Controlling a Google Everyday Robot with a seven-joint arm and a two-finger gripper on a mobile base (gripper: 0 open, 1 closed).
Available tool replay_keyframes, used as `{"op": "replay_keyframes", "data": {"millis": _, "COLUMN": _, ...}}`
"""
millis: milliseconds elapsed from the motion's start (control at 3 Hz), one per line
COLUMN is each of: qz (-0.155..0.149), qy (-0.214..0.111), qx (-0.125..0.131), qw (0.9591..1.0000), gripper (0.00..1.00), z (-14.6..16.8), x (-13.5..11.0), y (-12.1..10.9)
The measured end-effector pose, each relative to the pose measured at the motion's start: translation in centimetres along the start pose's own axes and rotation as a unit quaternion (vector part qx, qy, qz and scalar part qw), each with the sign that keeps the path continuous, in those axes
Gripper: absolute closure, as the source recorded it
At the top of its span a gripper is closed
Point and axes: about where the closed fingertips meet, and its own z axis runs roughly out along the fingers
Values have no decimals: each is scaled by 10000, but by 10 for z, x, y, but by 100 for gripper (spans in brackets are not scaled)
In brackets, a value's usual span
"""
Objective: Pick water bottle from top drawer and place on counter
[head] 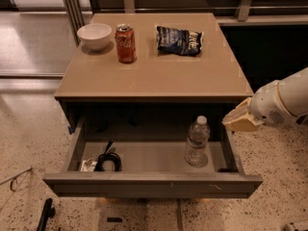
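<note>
Water bottle (197, 141): upright, right side of the open top drawer (154, 184)
Black cable (109, 160): drawer's front-left corner
Counter (154, 76): white bowl (94, 35), red soda can (125, 43), chip bag (179, 40)
Gripper (240, 121): just beside the drawer's right wall; empty; whether open or closed cannot be told
</note>
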Motion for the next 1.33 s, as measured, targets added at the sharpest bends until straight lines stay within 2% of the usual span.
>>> {"op": "replay_keyframes", "data": {"millis": 333, "qz": -12, "qy": -20, "qx": -63, "qw": 10000, "gripper": 44, "z": 13, "x": 7, "y": 3}}
{"op": "replay_keyframes", "data": {"millis": 667, "qz": -35, "qy": -93, "qx": -128, "qw": 9999, "gripper": 47, "z": 25, "x": 10, "y": 4}}
{"op": "replay_keyframes", "data": {"millis": 1333, "qz": -75, "qy": -314, "qx": -207, "qw": 9993, "gripper": 41, "z": 45, "x": 13, "y": 3}}
